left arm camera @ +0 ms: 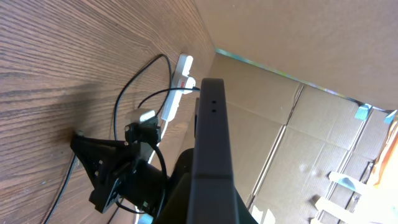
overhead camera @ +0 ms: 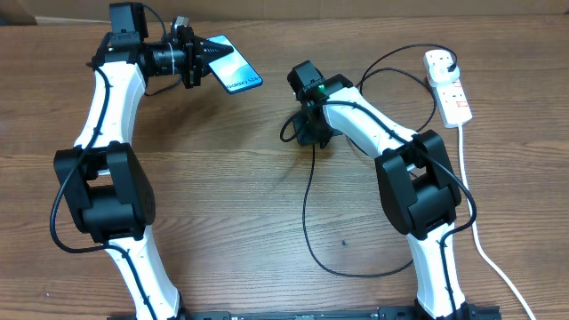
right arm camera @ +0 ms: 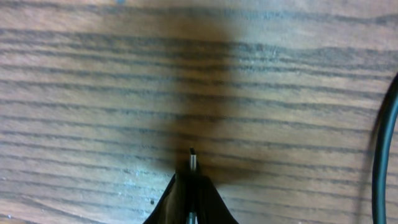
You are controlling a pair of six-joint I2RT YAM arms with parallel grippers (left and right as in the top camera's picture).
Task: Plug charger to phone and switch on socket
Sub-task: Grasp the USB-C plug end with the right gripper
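Note:
The phone (overhead camera: 233, 68), with a light blue screen, is held off the table at the back left by my left gripper (overhead camera: 203, 60), which is shut on one of its short ends. In the left wrist view the phone (left arm camera: 210, 137) shows edge-on as a dark bar. My right gripper (overhead camera: 311, 132) is low over the table centre, shut on the charger's connector tip (right arm camera: 192, 160), which sticks out between the fingers just above the wood. The black charger cable (overhead camera: 307, 209) loops over the table to its plug in the white socket (overhead camera: 447, 84) at the back right.
The socket's thick white cord (overhead camera: 480, 240) runs down the right edge of the table. Brown cardboard walls (left arm camera: 298, 124) stand behind the table. A loop of black cable (right arm camera: 382, 149) lies to the right of the right gripper.

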